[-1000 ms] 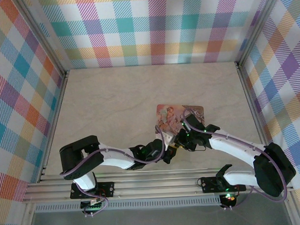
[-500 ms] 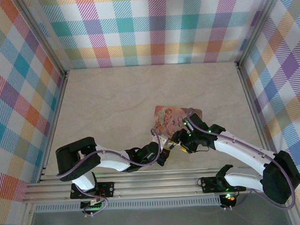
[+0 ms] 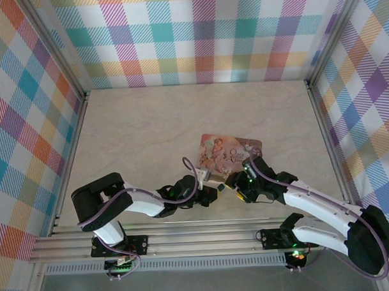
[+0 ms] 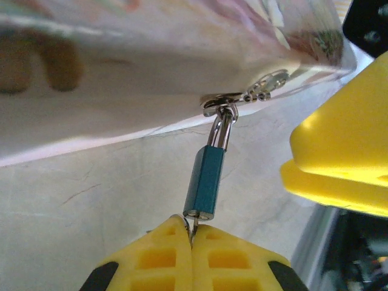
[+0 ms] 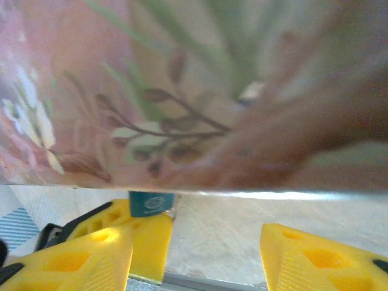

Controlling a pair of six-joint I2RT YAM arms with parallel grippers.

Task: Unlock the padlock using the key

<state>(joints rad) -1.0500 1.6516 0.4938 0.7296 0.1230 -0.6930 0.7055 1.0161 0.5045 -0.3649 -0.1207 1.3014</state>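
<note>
My left fingers (image 4: pixel 160 254) pinch the key (image 4: pixel 193 229) at the base of the padlock (image 4: pixel 206 182) hooked on the box (image 4: pixel 151 54) — right fingers (image 5: pixel 79 257) spread, gripping nothing — so twisting could swing the lock and slip the key out.

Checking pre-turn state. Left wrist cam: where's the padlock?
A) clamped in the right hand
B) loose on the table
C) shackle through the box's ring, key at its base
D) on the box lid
C: the padlock has its shackle through the ring on the box, and the left hand is shut on the key at its base.
</note>
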